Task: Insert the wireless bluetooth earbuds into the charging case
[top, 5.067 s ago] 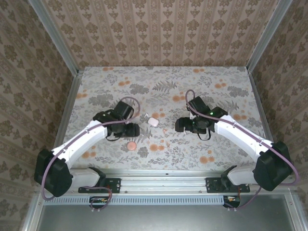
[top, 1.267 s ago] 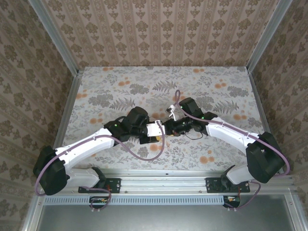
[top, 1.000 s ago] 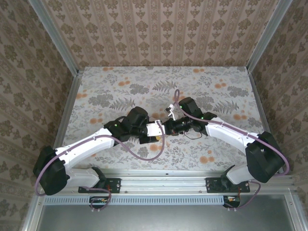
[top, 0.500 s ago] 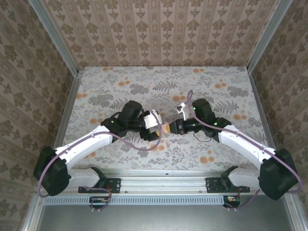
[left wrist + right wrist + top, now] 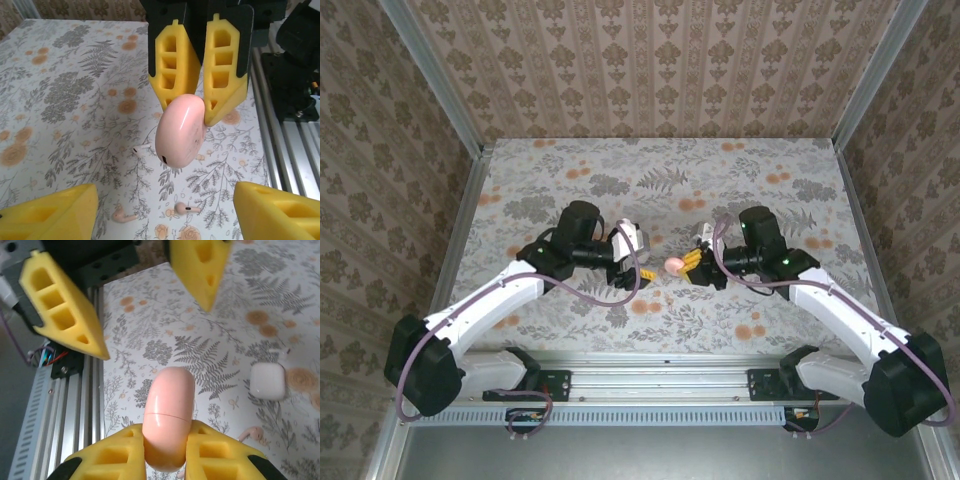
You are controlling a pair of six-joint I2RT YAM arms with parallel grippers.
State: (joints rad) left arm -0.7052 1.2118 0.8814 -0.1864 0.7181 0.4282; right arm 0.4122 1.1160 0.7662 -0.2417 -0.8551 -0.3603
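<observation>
My right gripper [image 5: 167, 452] is shut on a pink rounded pod [image 5: 169, 415] with a seam around it and holds it above the table; the pod [image 5: 673, 264] hangs between the two arms. The left gripper [image 5: 165, 200] is open, its yellow fingers wide apart, facing the pod [image 5: 181, 131] without touching it. The white charging case [image 5: 268, 381] lies shut on the table beyond the pod. One white earbud [image 5: 141, 148] lies on the table under the pod. Two pale pink stemmed buds [image 5: 122, 216] [image 5: 187, 208] lie nearer the left gripper.
The aluminium rail [image 5: 280, 150] runs along the table's near edge, with the right arm's base [image 5: 300, 65] on it. Patterned walls [image 5: 650, 60] close in the floral table on three sides. Open tabletop [image 5: 620, 170] lies behind the grippers.
The two grippers were close together over the table a second ago. They have drawn apart: the right one rose with the pink pod, the left one opened and backed off left.
</observation>
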